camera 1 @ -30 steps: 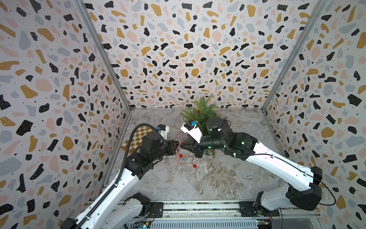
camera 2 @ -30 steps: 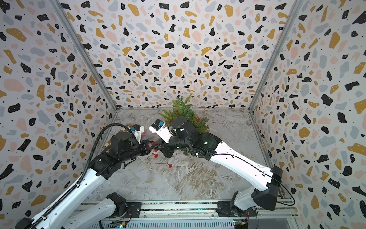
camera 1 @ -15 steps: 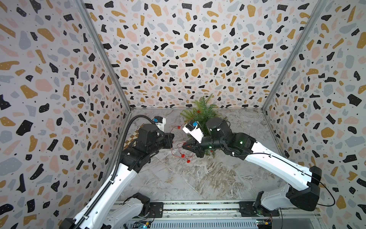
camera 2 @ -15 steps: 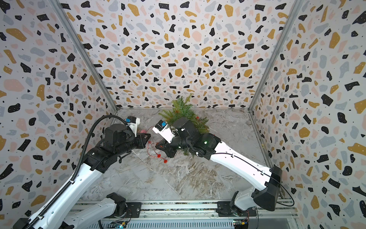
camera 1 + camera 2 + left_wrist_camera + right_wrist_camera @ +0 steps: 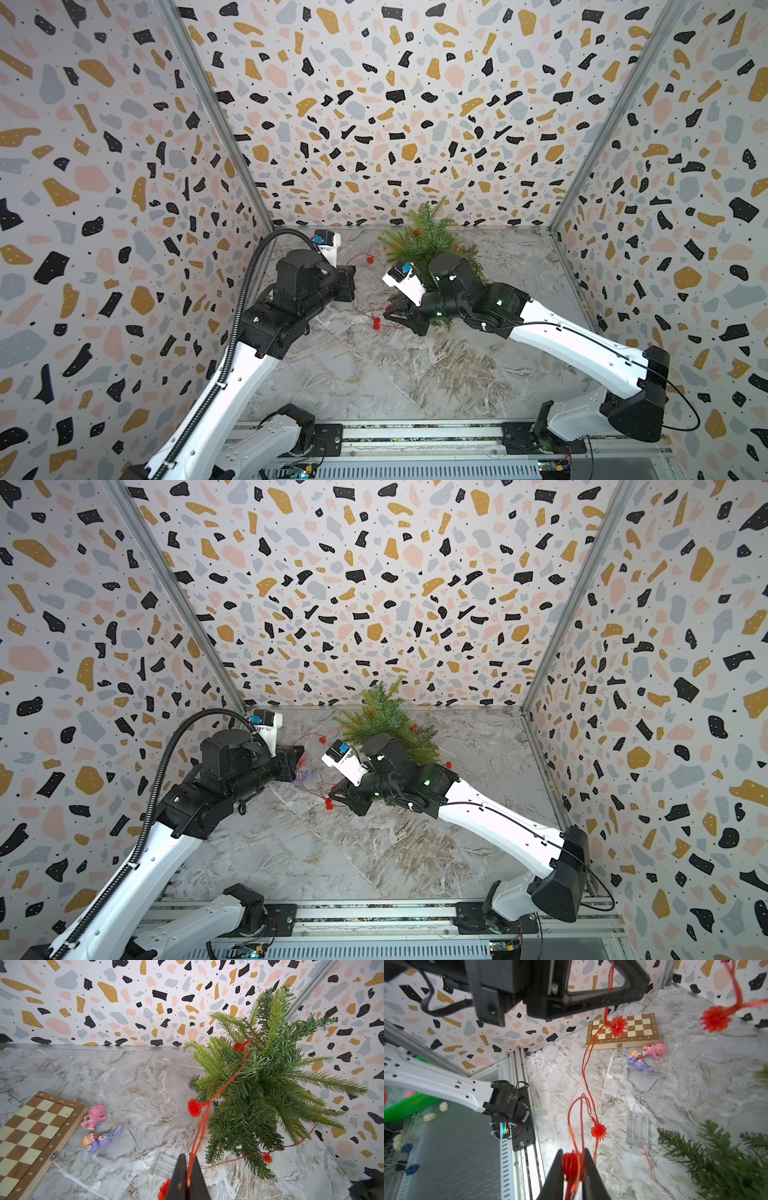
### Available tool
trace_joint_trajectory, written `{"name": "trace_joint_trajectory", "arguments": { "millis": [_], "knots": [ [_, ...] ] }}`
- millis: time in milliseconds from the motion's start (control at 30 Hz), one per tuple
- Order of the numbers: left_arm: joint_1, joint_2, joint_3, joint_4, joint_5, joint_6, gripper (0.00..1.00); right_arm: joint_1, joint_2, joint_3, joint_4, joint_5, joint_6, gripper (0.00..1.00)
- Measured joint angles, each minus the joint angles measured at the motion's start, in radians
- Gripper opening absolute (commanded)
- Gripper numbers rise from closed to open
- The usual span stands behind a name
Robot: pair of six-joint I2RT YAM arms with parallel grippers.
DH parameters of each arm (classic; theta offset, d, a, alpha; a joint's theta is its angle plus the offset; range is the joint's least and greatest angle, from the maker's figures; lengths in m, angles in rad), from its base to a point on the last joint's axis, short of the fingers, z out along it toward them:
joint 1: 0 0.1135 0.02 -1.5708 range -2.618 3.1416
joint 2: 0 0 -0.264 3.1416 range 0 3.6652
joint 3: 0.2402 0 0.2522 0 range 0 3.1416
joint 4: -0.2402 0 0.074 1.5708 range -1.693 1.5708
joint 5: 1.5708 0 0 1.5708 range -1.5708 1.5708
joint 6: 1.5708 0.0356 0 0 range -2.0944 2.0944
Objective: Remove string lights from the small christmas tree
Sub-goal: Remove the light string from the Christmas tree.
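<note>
Left gripper [image 5: 188, 1178] clamps the reddish-copper string lights [image 5: 194, 1107] with spiky red bulbs. The wire runs straight from its jaws into the small green bushy christmas tree [image 5: 259, 1088] beside the terrazzo back wall [image 5: 145, 1001]. Right gripper [image 5: 573, 1167] brackets a bulb, grip unclear.

Matt needles, glossy plastics, stone-look bench

The bench [image 5: 374, 374] is a smooth, marble-patterned surface with a soft sheen. The small christmas tree [image 5: 259, 1088] has bristly, matt green plastic needles. The string lights [image 5: 194, 1107] are thin, shiny coppery-red wire with translucent red plastic bulbs, and their clear box [image 5: 637, 1130] is glassy transparent plastic. The chessboard [image 5: 643, 1028] is varnished wood with a small metal clasp. The pink toy [image 5: 94, 1115] and purple toy [image 5: 101, 1140] are smooth, glossy plastic. The left pincer [image 5: 189, 1157] and right pincer [image 5: 573, 1151] look like matt black plastic. The arm shells [image 5: 582, 345] are glossy white plastic, the rail [image 5: 415, 434] is dull silvery metal, and the walls [image 5: 395, 83] are matt with a printed terrazzo pattern.
</note>
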Motion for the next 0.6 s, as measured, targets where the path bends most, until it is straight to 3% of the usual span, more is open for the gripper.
{"name": "trace_joint_trajectory", "arguments": {
  "millis": [267, 600],
  "knots": [
    [0.0, 0.006, 0.063, -0.044, -0.002, 0.04, 0.0, 0.01, 0.006, -0.003, 0.001, -0.013, -0.003, 0.43],
    [0.008, 0.019, 0.142, -0.093, -0.028, 0.097, 0.0, 0.027, 0.045, 0.01, -0.016, -0.013, -0.01, 0.47]
  ]
}}
